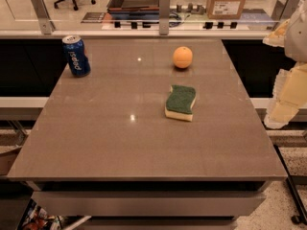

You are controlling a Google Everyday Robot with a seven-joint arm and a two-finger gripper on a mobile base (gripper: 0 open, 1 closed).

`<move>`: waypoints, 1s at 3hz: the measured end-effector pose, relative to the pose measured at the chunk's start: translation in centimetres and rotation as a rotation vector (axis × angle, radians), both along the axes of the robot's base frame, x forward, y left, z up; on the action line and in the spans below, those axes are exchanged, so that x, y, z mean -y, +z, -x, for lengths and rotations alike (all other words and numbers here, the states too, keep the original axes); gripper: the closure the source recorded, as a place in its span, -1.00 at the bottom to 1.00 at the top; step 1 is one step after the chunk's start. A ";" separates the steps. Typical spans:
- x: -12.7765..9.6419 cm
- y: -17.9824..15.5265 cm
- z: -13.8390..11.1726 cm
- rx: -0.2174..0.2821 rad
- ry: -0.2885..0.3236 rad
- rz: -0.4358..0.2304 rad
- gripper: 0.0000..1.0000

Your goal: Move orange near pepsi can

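Observation:
The orange [183,57] sits on the brown table [120,143], at the back and right of centre. The pepsi can [76,55] stands upright at the table's back left corner, far to the left of the orange. My gripper [280,110] hangs at the right edge of the view, off the table's right side, well apart from the orange and holding nothing that I can see.
A green-and-yellow sponge [181,102] lies just in front of the orange. A glass rail with metal posts [164,12] runs along the table's far edge. A cardboard box [226,1] stands beyond it.

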State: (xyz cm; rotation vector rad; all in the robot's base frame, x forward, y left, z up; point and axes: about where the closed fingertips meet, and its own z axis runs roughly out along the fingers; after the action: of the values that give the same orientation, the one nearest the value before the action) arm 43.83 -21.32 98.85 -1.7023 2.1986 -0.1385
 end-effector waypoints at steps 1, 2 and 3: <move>0.0 0.0 0.0 0.000 0.000 0.000 -1.00; 0.0 0.2 -0.5 0.011 -0.007 -0.015 -1.00; 0.2 0.5 -2.9 0.039 -0.046 -0.103 -1.00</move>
State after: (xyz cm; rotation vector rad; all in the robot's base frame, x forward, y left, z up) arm 46.77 -21.51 99.30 -1.5816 2.1789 -0.0683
